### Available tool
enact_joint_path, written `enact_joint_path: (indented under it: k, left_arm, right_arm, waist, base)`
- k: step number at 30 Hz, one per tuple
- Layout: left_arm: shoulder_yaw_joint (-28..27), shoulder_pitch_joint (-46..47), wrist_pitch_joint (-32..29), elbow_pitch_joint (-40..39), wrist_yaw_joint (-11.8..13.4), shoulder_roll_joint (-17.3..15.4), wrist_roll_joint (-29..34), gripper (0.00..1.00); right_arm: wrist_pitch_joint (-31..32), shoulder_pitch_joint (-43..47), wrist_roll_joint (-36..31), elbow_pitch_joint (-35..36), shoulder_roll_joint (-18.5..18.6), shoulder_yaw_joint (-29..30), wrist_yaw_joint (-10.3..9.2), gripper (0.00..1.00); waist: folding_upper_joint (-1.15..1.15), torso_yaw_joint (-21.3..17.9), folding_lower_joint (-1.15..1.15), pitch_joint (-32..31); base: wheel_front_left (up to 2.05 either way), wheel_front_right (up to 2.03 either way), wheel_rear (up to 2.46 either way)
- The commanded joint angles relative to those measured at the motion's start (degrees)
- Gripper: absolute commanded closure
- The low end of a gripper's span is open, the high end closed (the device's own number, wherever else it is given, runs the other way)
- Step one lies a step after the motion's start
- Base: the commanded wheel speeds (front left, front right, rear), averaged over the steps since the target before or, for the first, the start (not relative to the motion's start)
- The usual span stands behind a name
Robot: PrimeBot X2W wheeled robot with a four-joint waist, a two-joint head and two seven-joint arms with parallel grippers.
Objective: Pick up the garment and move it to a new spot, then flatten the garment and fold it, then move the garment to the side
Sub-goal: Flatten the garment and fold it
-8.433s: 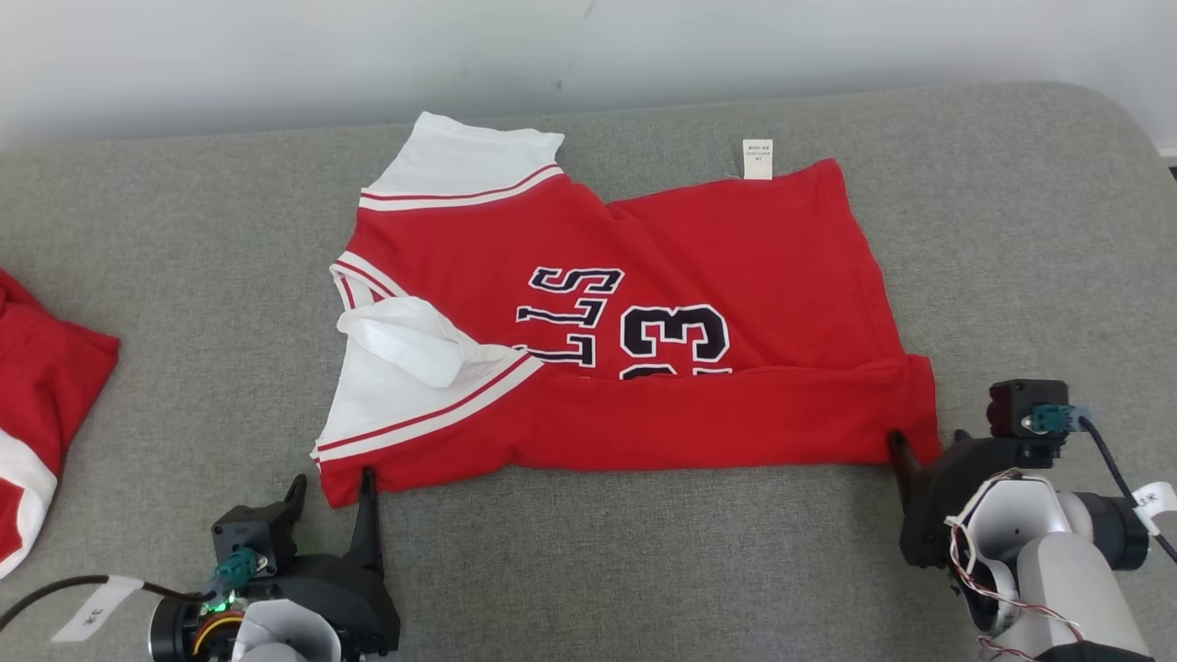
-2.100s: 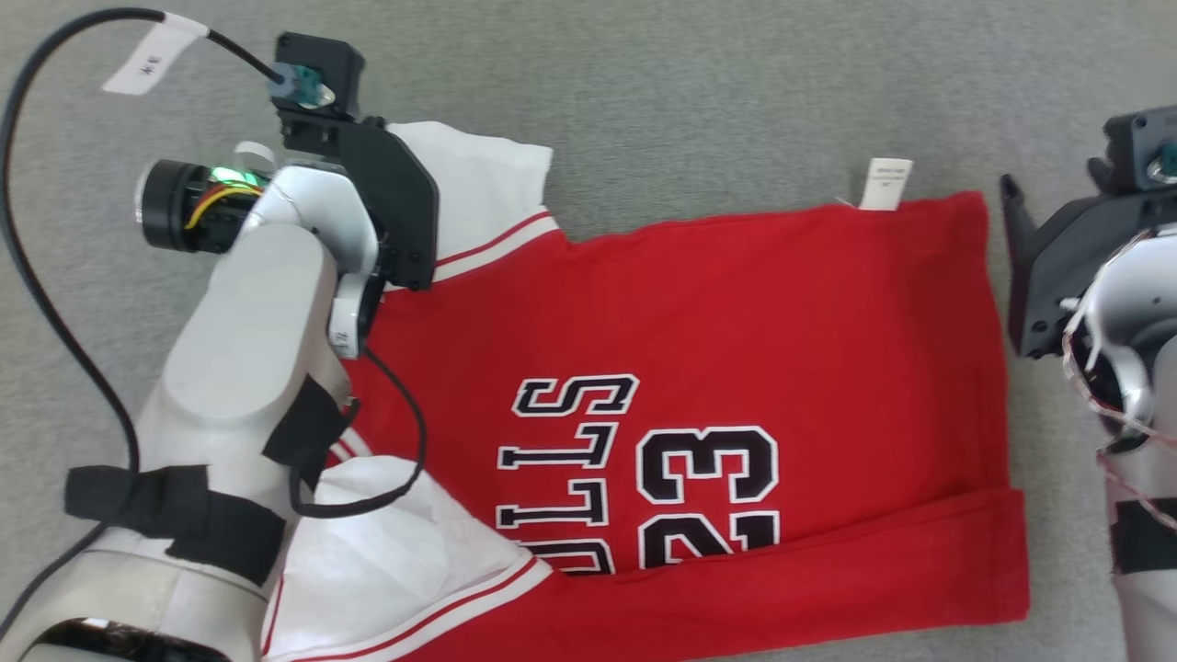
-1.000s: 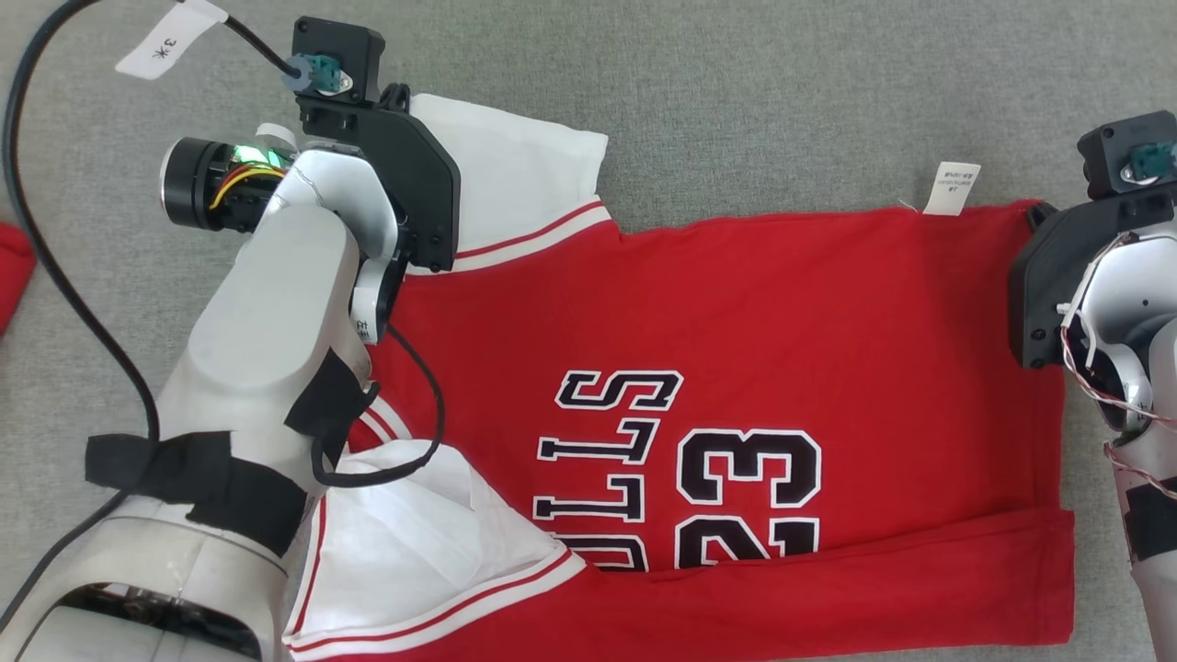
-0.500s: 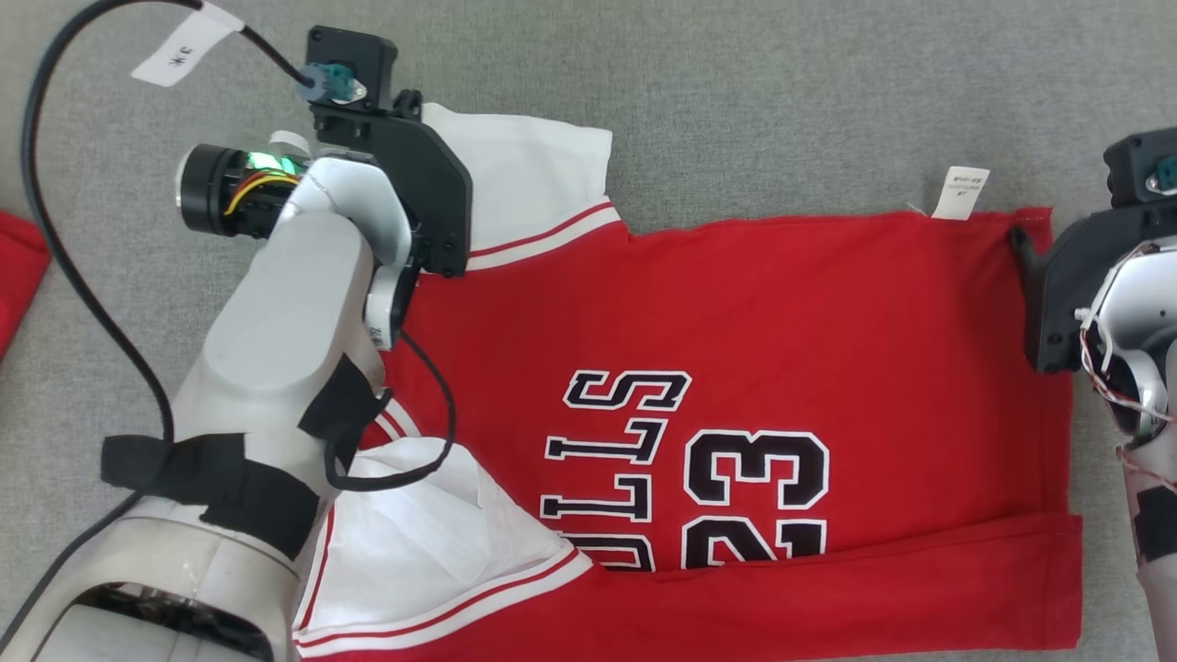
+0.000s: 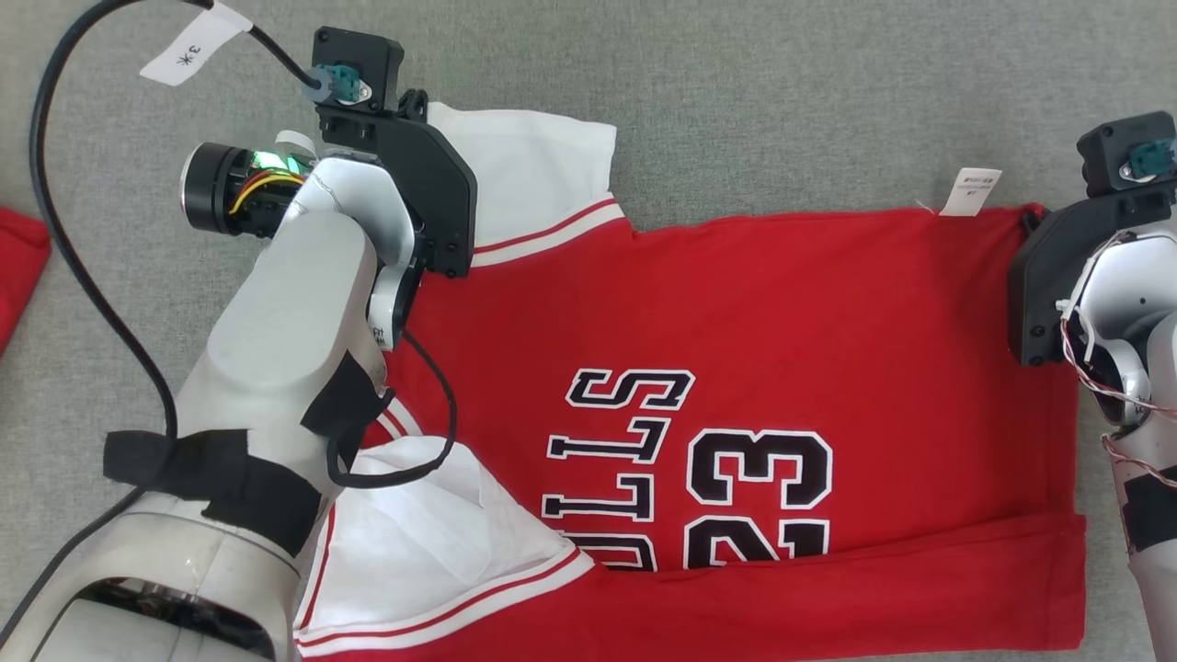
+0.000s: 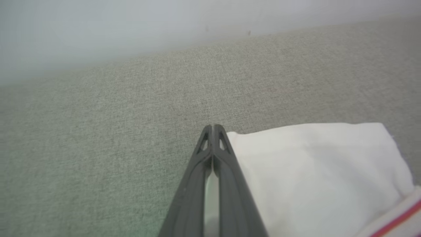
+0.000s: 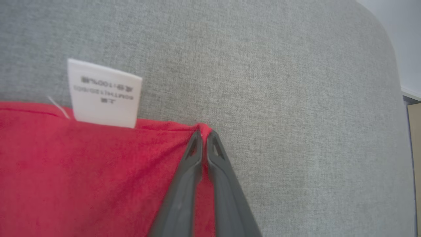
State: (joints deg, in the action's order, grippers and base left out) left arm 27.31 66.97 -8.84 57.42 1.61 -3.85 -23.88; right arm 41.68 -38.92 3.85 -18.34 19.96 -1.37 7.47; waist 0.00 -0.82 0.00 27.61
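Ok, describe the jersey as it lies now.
The jersey is red with white, red-striped sleeves and black white-edged lettering and 23, lying flat on the grey fabric surface, near edge folded over. A care label sticks out at its far edge. The left gripper pinches the far sleeve corner, the right gripper the far hem corner.

Bright, even diffuse light, no glare, just a soft shadow under my left arm; head view sharp, wall hazy, left gripper base defocused, care label print blurred.
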Motion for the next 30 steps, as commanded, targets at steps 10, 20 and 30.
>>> enact_joint_path:
  k: [10,20,30]
  left_arm:
    - [-1.2,-2.4,7.2,-2.6,0.0,-1.6,-1.7,1.00]
    - [-4.2,-13.6,12.8,-14.9,-0.3,-4.0,-5.8,1.00]
    - [-6.2,-35.2,9.7,-41.4,5.1,-8.5,-9.2,1.00]
  right_arm:
    - [-5.6,2.9,1.8,-0.3,0.9,-0.4,0.03,1.00]
    - [-11.5,9.3,3.1,2.3,1.3,0.3,0.03,1.00]
    - [-15.6,15.2,3.8,1.7,3.8,-3.3,0.03,1.00]
  waist:
    - [0.00,0.4,0.00,-3.3]
    - [0.00,2.0,0.00,-7.3]
    - [0.00,2.7,0.00,-11.6]
  base:
    - [0.00,0.00,0.00]
    - [0.00,0.00,0.00]
    - [0.00,0.00,0.00]
